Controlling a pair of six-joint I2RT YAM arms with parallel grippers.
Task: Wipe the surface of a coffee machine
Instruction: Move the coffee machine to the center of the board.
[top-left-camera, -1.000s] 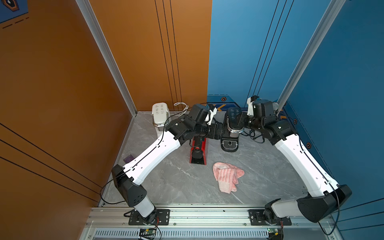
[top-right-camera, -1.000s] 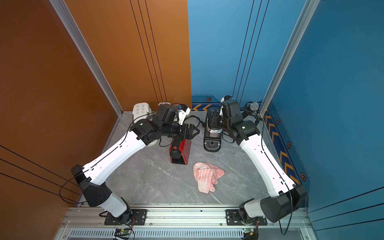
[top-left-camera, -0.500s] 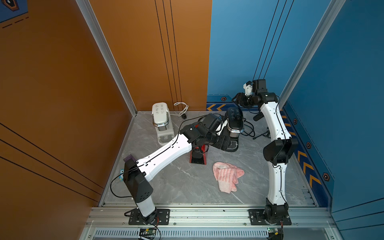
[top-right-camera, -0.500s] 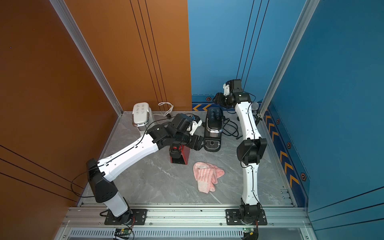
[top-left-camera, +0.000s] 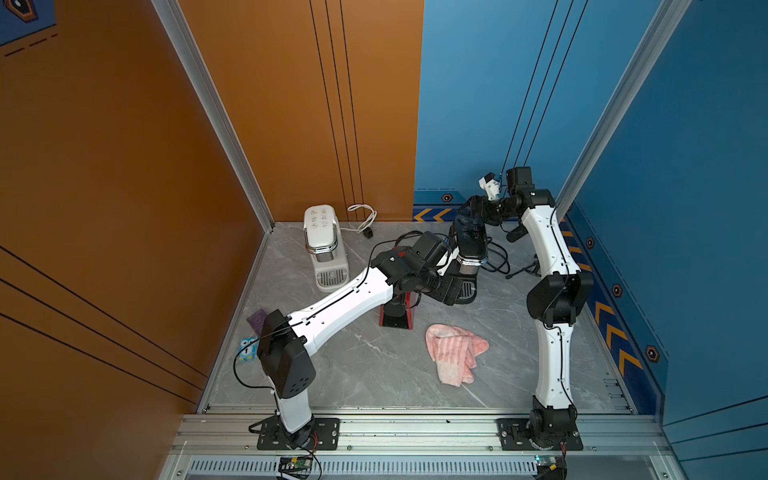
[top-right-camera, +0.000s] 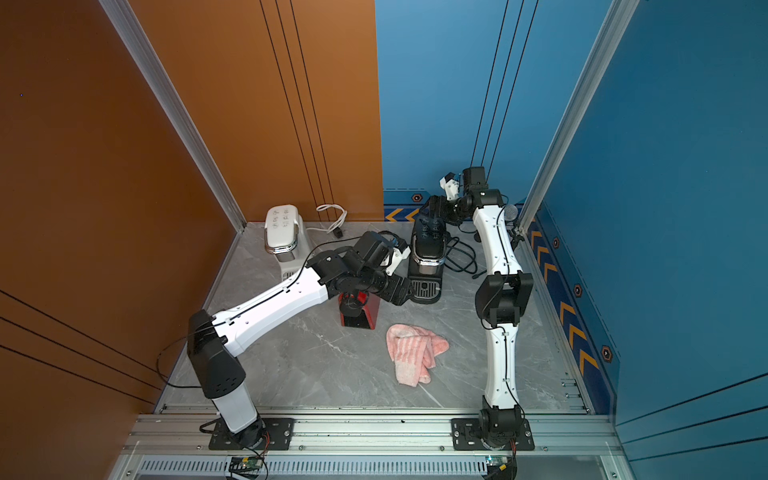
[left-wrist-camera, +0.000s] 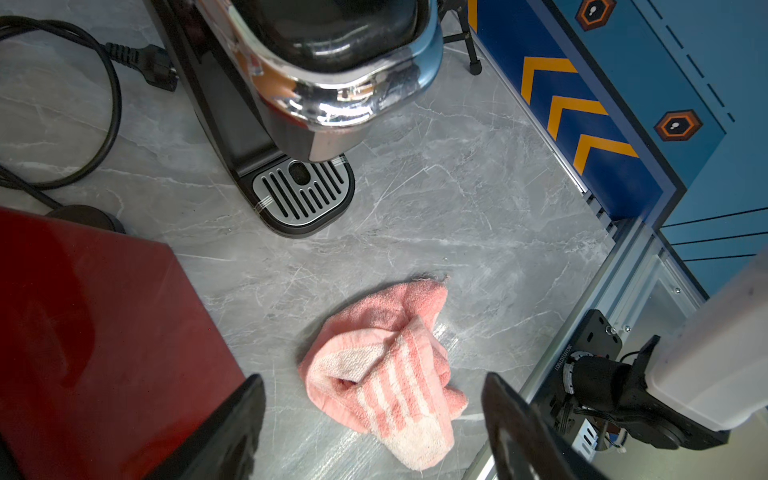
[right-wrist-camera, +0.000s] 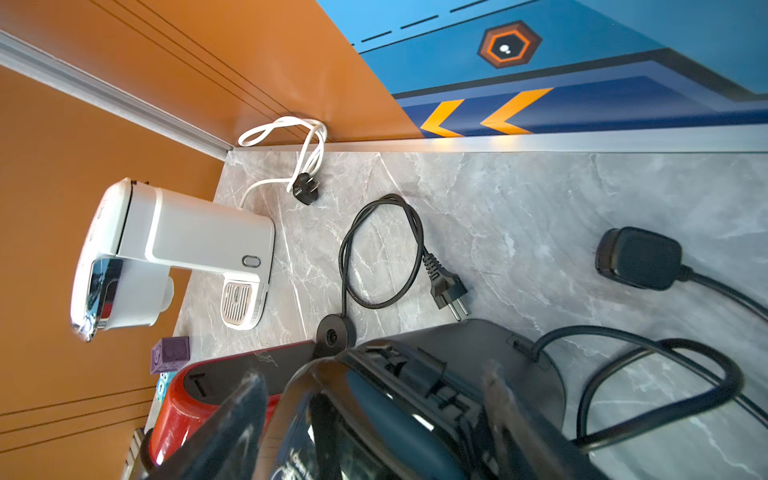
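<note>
two grippers, both empty: left gripper (left-wrist-camera: 374, 382) spread wide, aimed at the pink cloth (top-left-camera: 455, 351) lying crumpled on the tabletop (top-left-camera: 365, 382) before the black coffee machine (top-left-camera: 469, 245), probably for pickup; right gripper (right-wrist-camera: 370, 390) wide above the machine's rear, leaving room.

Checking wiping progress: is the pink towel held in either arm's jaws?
No, the pink towel lies loose on the tabletop, nothing touching it.

On the grey marble-patterned tabletop (top-left-camera: 353, 374), the white plastic coffee machine (top-left-camera: 321, 245) is standing at the rear left, the black chrome-trimmed coffee machine (top-left-camera: 469, 243) to its right, the red coffee machine (top-right-camera: 369, 309) between and before them, and the pink striped towel (top-left-camera: 455, 351) is lying before the black one.
</note>
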